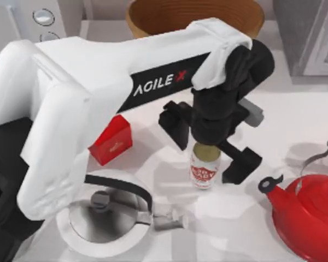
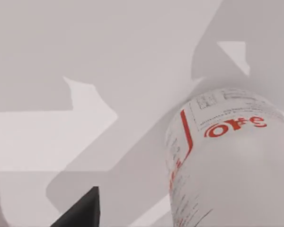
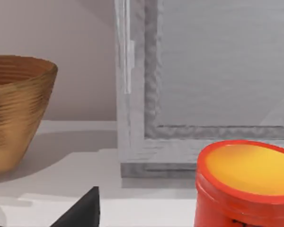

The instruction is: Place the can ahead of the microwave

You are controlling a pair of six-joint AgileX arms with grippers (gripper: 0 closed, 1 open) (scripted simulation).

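The can (image 1: 204, 168), a small tin with a white label and red emblem, stands upright on the table near the middle. My left gripper (image 1: 208, 147) hangs right over its top, open, with one black finger (image 1: 175, 126) on either side and apart from the tin. In the left wrist view the can (image 2: 227, 156) looms close beside one fingertip (image 2: 80, 213). The microwave (image 1: 38, 19), pale with round silver dials, stands at the back left corner, partly behind my left arm. My right arm is parked, and one fingertip (image 3: 80, 213) of its open gripper shows.
A red box (image 1: 112, 141) and a white-and-silver kettle (image 1: 106, 218) lie left of the can. A red kettle (image 1: 309, 213) sits at the front right. At the back stand a wooden bowl (image 1: 194, 16) and a darker grey appliance (image 1: 311, 33). A red tub (image 3: 246, 184) sits before that appliance.
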